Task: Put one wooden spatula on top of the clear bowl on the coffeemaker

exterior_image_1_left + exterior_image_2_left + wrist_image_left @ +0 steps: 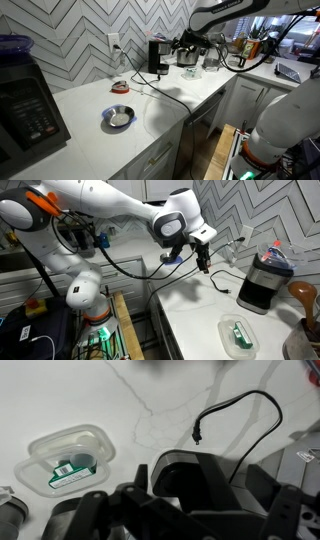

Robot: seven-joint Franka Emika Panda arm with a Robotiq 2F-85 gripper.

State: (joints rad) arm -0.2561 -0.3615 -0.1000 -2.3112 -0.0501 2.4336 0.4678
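Observation:
The black coffeemaker (155,56) stands at the back of the white counter, its cord (240,408) trailing on the top. It also shows in an exterior view (264,286) with a clear bowl (276,254) on top. In the wrist view its dark body (190,472) fills the middle. A metal pot (188,58) with wooden utensils stands beside it; one brown utensil head (303,292) shows at the frame edge. My gripper (203,260) hangs above the counter near the coffeemaker, also in an exterior view (184,43). Its fingers (185,525) are spread and empty.
A clear lidded container (68,458) with a green item lies on the counter, also in an exterior view (240,333). A small metal bowl (118,117) and a red item (119,87) sit mid-counter. A big black appliance with keypad (28,110) stands at the near end.

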